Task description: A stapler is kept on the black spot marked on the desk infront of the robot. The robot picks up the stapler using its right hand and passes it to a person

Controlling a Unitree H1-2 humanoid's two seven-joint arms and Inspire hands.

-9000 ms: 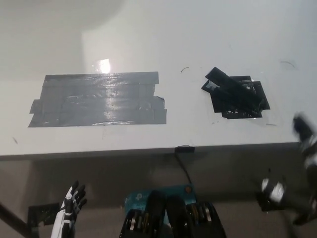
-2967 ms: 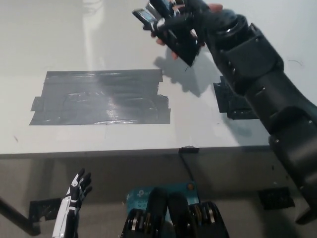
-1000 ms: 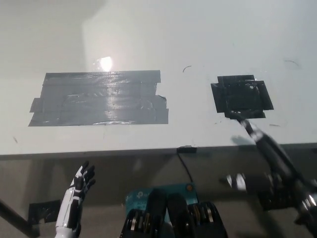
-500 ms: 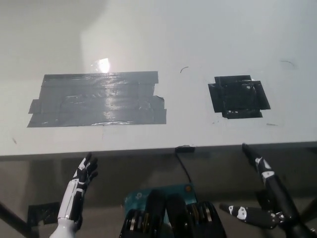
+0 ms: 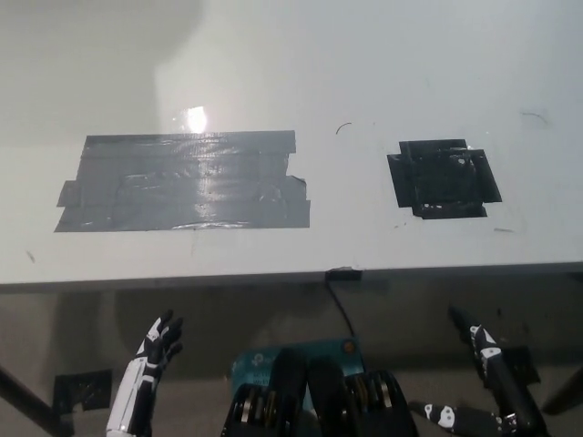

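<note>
Right hand [image 5: 487, 387] hangs empty, fingers spread, below the surface [image 5: 364, 82] edge, the bare black spot [image 5: 444, 178] up ahead of it, no stapler visible, left hand [image 5: 146, 378] resting open opposite.

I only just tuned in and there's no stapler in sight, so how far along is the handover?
It looks finished. The black spot on the desk is bare, and no stapler or person shows. Nothing is in hand: the black right hand sits open below the desk edge, and the white left hand rests open at lower left. Nothing visible remains to do, though the handover itself can't be seen here.
</note>
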